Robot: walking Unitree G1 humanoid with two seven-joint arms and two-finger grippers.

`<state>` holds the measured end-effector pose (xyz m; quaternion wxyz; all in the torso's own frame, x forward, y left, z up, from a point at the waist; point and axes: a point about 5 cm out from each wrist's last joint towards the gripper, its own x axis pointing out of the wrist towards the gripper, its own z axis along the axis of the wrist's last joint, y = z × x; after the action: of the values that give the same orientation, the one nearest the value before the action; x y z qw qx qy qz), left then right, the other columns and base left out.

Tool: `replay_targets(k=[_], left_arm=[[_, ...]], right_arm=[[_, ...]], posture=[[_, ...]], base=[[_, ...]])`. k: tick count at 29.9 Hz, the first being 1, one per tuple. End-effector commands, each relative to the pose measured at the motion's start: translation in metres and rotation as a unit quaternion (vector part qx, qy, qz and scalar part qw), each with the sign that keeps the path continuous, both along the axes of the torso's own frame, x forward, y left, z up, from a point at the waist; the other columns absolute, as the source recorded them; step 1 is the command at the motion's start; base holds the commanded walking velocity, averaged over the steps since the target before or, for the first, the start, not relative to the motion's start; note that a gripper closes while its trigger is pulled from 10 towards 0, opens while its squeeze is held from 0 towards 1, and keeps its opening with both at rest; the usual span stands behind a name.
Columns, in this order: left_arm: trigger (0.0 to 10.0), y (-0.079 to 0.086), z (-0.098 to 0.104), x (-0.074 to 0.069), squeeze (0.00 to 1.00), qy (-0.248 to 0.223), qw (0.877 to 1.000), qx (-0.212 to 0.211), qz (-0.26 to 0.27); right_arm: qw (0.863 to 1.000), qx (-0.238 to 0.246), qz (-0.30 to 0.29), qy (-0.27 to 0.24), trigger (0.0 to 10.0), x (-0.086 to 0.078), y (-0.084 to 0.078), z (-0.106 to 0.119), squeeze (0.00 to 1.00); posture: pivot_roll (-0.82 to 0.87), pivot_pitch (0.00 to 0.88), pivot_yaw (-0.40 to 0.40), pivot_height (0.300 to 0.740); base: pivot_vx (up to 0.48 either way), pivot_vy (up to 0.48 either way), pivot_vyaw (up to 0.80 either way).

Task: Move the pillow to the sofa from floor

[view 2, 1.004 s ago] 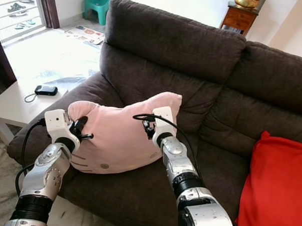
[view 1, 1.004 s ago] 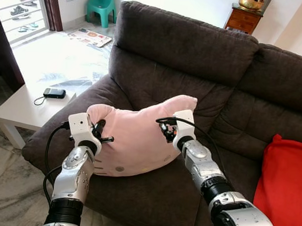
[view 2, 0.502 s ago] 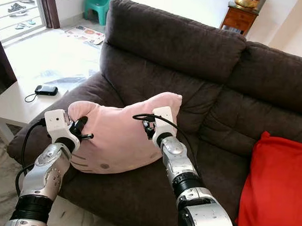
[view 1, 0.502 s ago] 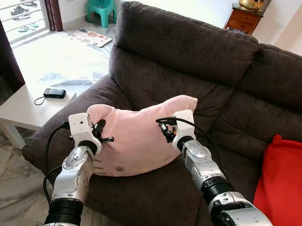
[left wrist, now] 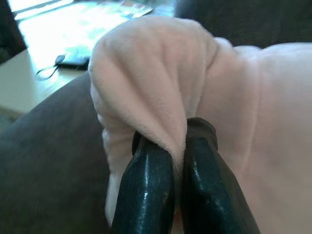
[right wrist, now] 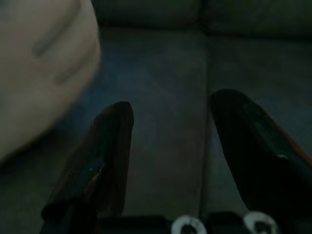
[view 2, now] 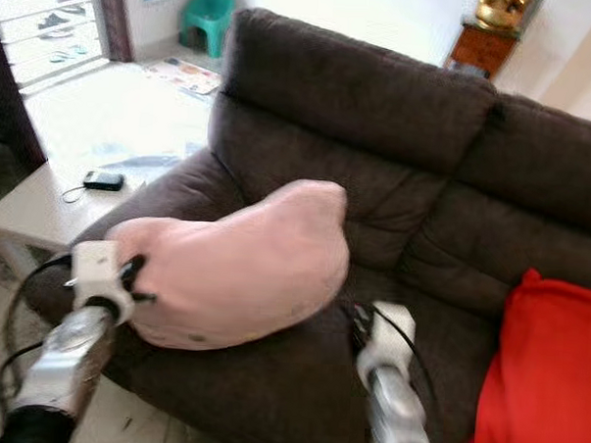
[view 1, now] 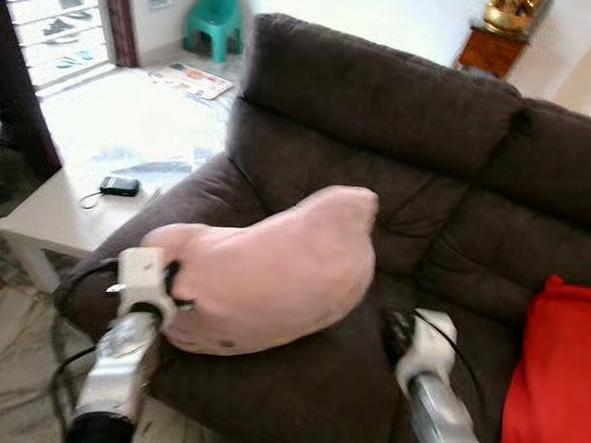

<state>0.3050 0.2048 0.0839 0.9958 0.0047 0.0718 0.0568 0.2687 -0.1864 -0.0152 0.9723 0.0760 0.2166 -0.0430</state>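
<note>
Two grippers are at work. The left gripper (left wrist: 178,161) pinches a fold at one corner of the pink pillow (view 1: 274,270), its black fingers (left wrist: 148,190) pressed together on the plush. The right gripper (right wrist: 170,151) is spread wide with nothing between its fingers, low over the seat just beside the pillow's other end. The pillow lies on the brown sofa (view 1: 379,98), across the seat and the armrest, leaning toward the backrest. A red cushion (view 1: 554,370) sits farther along the seat. Beyond the armrest, a white table (view 1: 41,215) carries a small dark device (view 1: 119,185).
</note>
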Motion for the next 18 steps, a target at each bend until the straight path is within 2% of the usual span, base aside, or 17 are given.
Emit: replay_targets(k=[1, 8, 13, 17, 18], left_arm=[[10.0, -0.01, -0.001, 0.001, 0.0, 0.002, 1.0, 0.001, -0.017], [10.0, -0.01, -0.003, 0.003, 0.0, -0.001, 1.0, -0.004, -0.014], [10.0, -0.009, 0.002, 0.018, 0.0, 0.001, 0.998, -0.057, -0.001], [10.0, 0.0, 0.002, 0.024, 0.0, 0.007, 0.997, -0.071, 0.027], [10.0, 0.006, 0.0, 0.024, 0.0, 0.01, 0.996, -0.081, 0.047]], right_arm=[[0.998, 0.005, 0.016, -0.061, 10.0, 0.024, 0.011, 0.025, 0.0], [0.998, 0.007, 0.012, -0.066, 10.0, 0.022, 0.012, 0.024, 0.0], [0.998, 0.006, 0.01, -0.061, 10.0, 0.018, 0.011, 0.02, 0.0], [0.998, 0.005, 0.009, -0.058, 10.0, 0.016, 0.011, 0.018, 0.0], [0.998, 0.004, 0.009, -0.056, 10.0, 0.015, 0.011, 0.017, 0.0]], posture=[[0.16, 0.0, -0.147, 0.74], [0.16, 0.0, -0.144, 0.74], [0.15, 0.0, -0.136, 0.74], [0.15, 0.0, -0.134, 0.74], [0.15, 0.0, -0.133, 0.74]], base=[[0.0, 0.0, 0.0], [0.0, 0.0, 0.0], [0.0, 0.0, 0.0], [0.0, 0.0, 0.0], [0.0, 0.0, 0.0]])
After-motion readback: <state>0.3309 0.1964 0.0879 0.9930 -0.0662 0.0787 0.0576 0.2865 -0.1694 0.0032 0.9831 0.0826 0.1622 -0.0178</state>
